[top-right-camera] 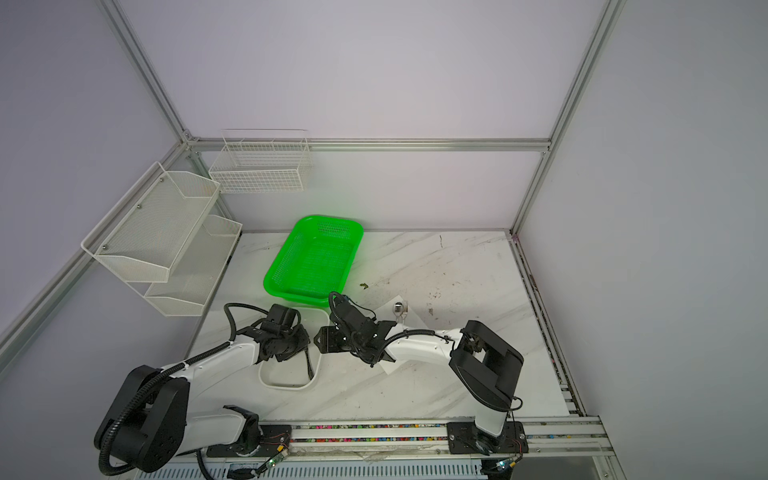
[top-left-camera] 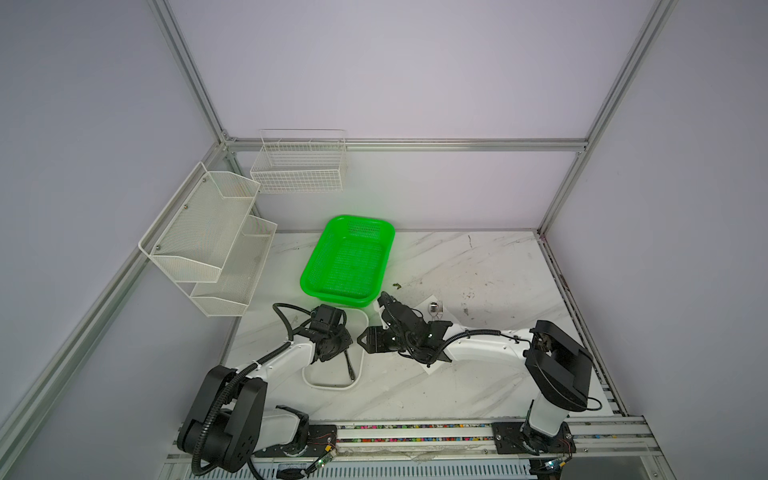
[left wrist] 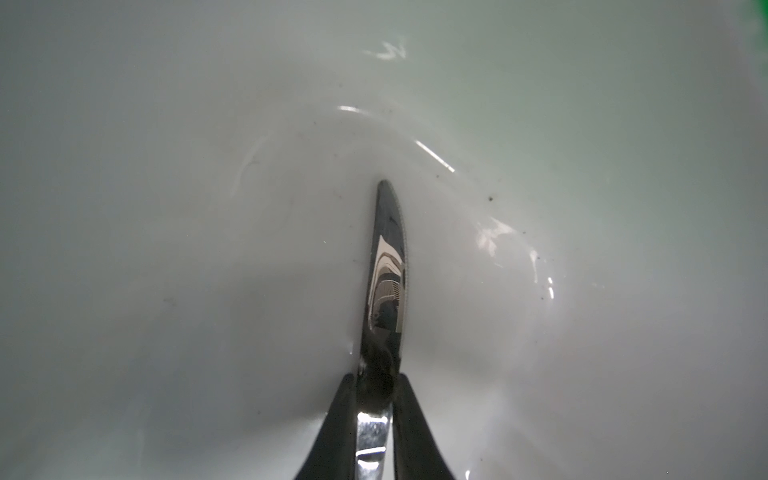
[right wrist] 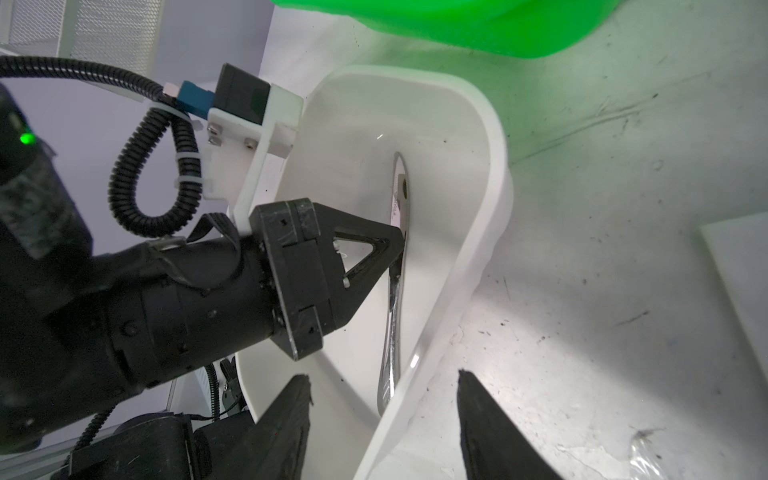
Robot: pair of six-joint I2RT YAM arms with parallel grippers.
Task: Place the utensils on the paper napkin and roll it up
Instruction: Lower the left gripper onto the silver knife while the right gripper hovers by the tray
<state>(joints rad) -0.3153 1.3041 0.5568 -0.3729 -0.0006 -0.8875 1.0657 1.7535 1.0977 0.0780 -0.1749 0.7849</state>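
Inside white tray (right wrist: 490, 166), found left gripper (left wrist: 376, 382) clamped on knife (left wrist: 388, 270) where blade meets handle, blade tip toward the curved tray wall. Noted right gripper (right wrist: 383, 374) at tray rim, jaws apart. Logged paper napkin (right wrist: 739, 282) under right arm, with spoon (top-left-camera: 434, 308) on it.

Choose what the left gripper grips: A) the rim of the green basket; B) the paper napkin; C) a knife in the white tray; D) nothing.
C: in the left wrist view the left gripper is shut on the knife, over the floor of the white tray.
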